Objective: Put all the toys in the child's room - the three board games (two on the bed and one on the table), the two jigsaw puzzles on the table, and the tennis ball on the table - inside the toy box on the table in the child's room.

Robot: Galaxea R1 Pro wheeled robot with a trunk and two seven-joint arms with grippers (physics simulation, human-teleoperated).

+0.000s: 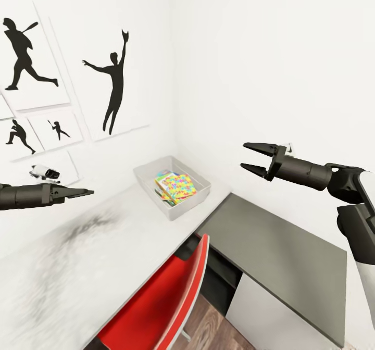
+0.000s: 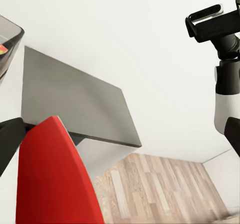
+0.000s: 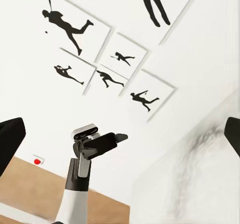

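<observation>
The grey toy box (image 1: 204,187) stands on the pale table (image 1: 104,256) against the wall corner. Inside it a jigsaw puzzle (image 1: 179,186) of yellow, pink, green and blue pieces lies on top of other flat colourful edges that I cannot tell apart. My left gripper (image 1: 86,192) hovers over the table left of the box, open and empty, with one finger (image 2: 9,141) at the edge of the left wrist view. To the right of the box my right gripper (image 1: 251,157) hangs above the dark end section (image 1: 276,256), open and empty. The board games, tennis ball and bed are out of view.
A red chair (image 1: 161,298) is pushed under the table's front edge, with wood floor (image 2: 155,189) beyond. Framed silhouette pictures (image 1: 112,87) hang on the left wall. A small white and black camera (image 1: 44,172) sits on my left wrist.
</observation>
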